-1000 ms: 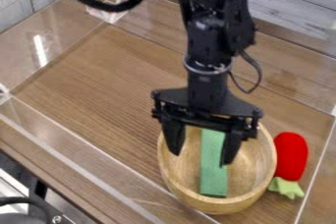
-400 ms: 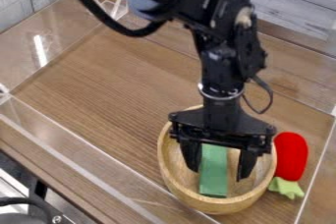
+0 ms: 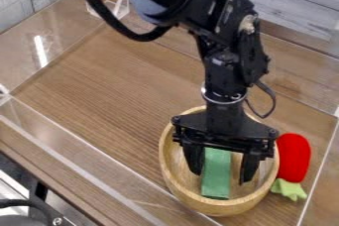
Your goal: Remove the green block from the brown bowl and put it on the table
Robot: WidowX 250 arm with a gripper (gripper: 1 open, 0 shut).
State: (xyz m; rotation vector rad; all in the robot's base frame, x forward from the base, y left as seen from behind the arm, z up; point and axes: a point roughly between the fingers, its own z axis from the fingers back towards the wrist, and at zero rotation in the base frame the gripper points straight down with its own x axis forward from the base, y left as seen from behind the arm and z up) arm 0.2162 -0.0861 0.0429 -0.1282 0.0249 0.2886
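The green block (image 3: 215, 173) lies lengthwise inside the brown bowl (image 3: 179, 183), which sits on the table (image 3: 106, 101) near the front right. My gripper (image 3: 220, 166) points straight down into the bowl, open, with one finger on each side of the block. Its fingertips (image 3: 189, 167) reach down alongside the bar, and whether they touch it cannot be told. The block's far end is hidden behind the gripper's body.
A red toy with green leaves (image 3: 291, 163) lies just right of the bowl. Low clear acrylic walls (image 3: 54, 121) border the tabletop on the left and front. Open wood surface stretches to the left and behind the bowl.
The gripper has sunk lower into the bowl and shifted slightly right, so its open fingers now straddle the green block. The block and bowl have not moved.
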